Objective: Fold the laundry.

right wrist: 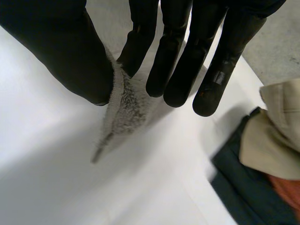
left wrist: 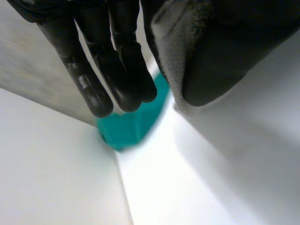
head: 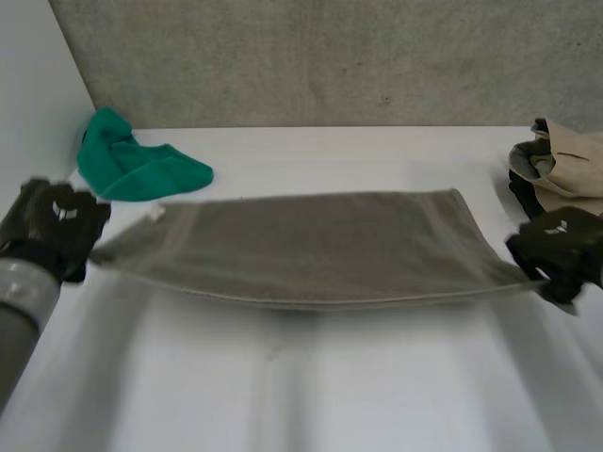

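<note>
Grey towel [head: 320, 250] hangs stretched over white table [head: 283, 395], concrete wall [head: 330, 56] behind; left hand [head: 57, 226] and right hand [head: 561, 247] fingers [right wrist: 140, 42] pinch its ends.

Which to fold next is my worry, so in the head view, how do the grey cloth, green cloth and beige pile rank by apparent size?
1. grey cloth, clearly largest.
2. green cloth.
3. beige pile, though the view's edge cuts it off, so second and third place are unsure.
</note>
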